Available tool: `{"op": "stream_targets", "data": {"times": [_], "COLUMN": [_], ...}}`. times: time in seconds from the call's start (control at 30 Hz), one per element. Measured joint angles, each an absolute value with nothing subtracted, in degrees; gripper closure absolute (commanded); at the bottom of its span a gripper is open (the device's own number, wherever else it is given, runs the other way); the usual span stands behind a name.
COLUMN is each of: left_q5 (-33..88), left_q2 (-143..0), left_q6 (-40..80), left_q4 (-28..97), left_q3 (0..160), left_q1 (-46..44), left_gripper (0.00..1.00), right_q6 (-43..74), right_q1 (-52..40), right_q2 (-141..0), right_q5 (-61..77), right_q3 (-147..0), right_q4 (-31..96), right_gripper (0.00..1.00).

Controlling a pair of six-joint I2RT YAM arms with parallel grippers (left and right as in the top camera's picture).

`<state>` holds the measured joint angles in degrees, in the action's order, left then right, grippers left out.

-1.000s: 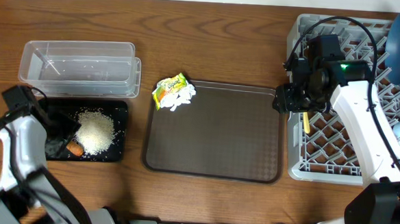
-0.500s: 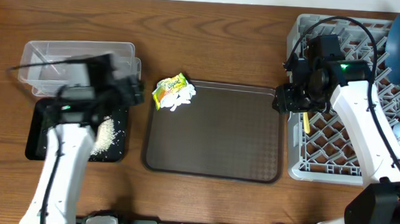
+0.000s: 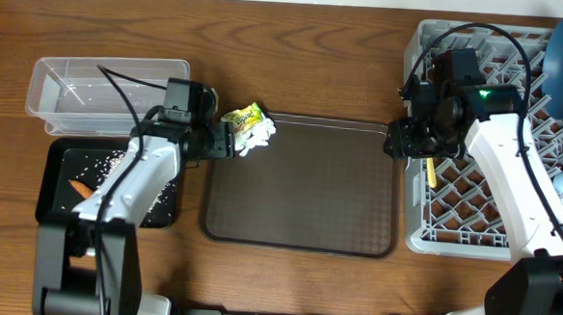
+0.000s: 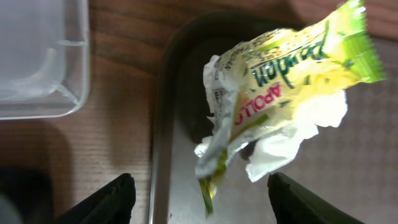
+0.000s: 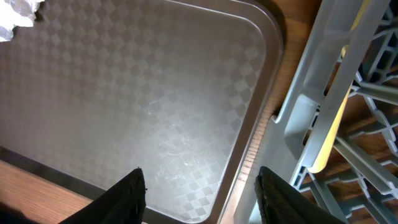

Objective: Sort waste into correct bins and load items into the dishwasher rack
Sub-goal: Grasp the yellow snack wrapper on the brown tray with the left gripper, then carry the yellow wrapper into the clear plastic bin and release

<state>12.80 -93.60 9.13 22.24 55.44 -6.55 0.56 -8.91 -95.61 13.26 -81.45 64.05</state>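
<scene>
**Left jaws at the wrapper, right jaws beside the rack**

The jaws of the left arm [image 3: 145, 174] stand spread and empty, just beside the yellow-green snack wrapper [image 4: 286, 68]. The wrapper lies against crumpled white paper [image 4: 292, 134] on the corner of the brown serving tray [image 3: 304, 192] nearest the clear tub [image 3: 111, 96]. The carrot [image 3: 82, 189] and rice crumbs [image 3: 110, 168] lie in the black tray [image 3: 59, 165]. The jaws of the right arm [image 3: 499, 154] are spread and empty above the brown tray's edge, beside the dishwasher rack [image 3: 472, 211], where the pale yellow spoon [image 5: 329, 124] rests.
</scene>
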Motion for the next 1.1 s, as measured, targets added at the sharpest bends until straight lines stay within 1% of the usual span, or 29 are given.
{"op": "stream_targets", "data": {"times": [0.1, 0.37, 0.4, 0.47, 0.5, 0.57, 0.6, 0.63, 0.9, 1.1], "left_q5": [13.65, 15.68, 15.84, 16.12, 16.23, 16.32, 16.34, 16.27, 16.14, 11.75], "left_q2": [-94.85, -94.98, -94.98, -94.98, -94.98, -94.98, -94.98, -94.98, -93.89, -84.05], "left_q6": [9.08, 8.97, 8.95, 9.13, 8.97, 9.19, 9.32, 9.13, 8.95, 8.93], "left_q4": [21.56, 19.03, 19.0, 18.98, 18.98, 18.98, 18.94, 18.94, 18.83, 14.39], "left_q3": [55.44, 55.44, 55.44, 55.44, 55.44, 55.44, 55.44, 55.44, 55.44, 55.46], "left_q1": [-6.55, -6.55, -6.55, -6.55, -6.55, -6.55, -6.55, -6.55, -6.52, -4.93], "left_gripper": [0.38, 0.39, 0.43, 0.57, 0.71, 0.88, 0.92, 0.94, 0.94, 0.91], "right_q6": [0.56, 0.56, 0.56, 0.54, 0.56, 0.54, 0.56, 0.56, 0.56, 0.56], "right_q1": [-8.91, -8.91, -8.91, -8.91, -8.91, -8.91, -8.91, -8.91, -8.91, -8.88], "right_q2": [-95.61, -95.61, -95.61, -95.61, -95.61, -95.61, -95.61, -95.61, -95.61, -95.61], "right_q5": [13.26, 13.26, 13.26, 13.26, 13.26, 13.26, 13.26, 13.26, 12.91, 12.64], "right_q3": [-81.45, -81.45, -81.45, -81.45, -81.45, -81.45, -81.45, -81.45, -81.45, -81.45], "right_q4": [64.07, 64.42, 64.51, 64.51, 64.53, 64.58, 64.69, 64.77, 65.41, 65.47], "right_gripper": [0.44, 0.45, 0.45, 0.45, 0.45, 0.45, 0.45, 0.45, 0.46, 0.48]}}
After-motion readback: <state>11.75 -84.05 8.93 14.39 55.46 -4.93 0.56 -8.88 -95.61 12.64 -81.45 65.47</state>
